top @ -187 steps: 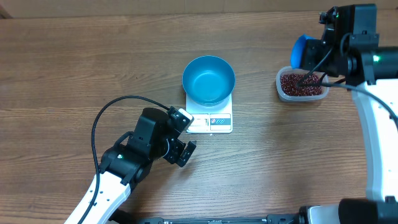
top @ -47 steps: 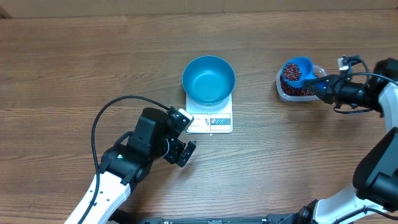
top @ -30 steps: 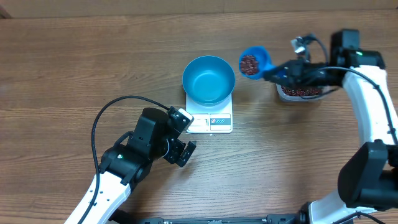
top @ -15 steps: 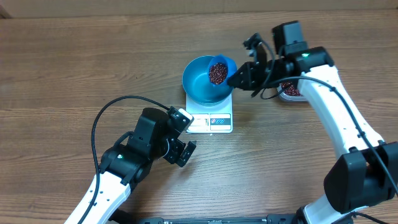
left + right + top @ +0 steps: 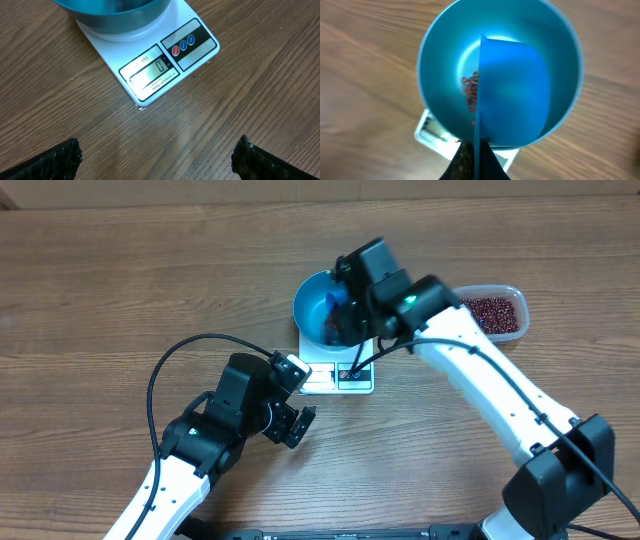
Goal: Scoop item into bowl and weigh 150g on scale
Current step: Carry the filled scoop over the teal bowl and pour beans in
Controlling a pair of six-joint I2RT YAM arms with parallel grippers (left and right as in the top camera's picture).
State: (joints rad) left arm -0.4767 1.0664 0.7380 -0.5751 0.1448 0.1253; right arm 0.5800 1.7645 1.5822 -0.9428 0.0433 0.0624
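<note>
The bright-blue bowl [image 5: 316, 308] stands on the white scale [image 5: 338, 377], whose display [image 5: 152, 70] reads 0. My right gripper [image 5: 347, 312] hovers over the bowl, shut on the thin handle of a small blue scoop [image 5: 512, 85]. The scoop is turned on its side inside the bowl's rim [image 5: 436, 48]. A few red-brown beans, the item [image 5: 469, 93], fall beside the scoop onto the bowl's floor. My right gripper [image 5: 476, 156] pinches the handle edge-on. My left gripper [image 5: 305, 400] is held open above the table just left of the scale's front. Bare wood shows between its fingertips [image 5: 65, 156].
A clear plastic tub [image 5: 495, 313] holding more beans sits at the right, behind the right arm. The left arm's black cable [image 5: 190, 350] loops over the table to the left of the scale. The bowl's side and rim show at the top left of the left wrist view.
The right arm has swung left with the loaded scoop to a place over the bowl and tipped it, so the beans spill out. The left arm has not moved.
</note>
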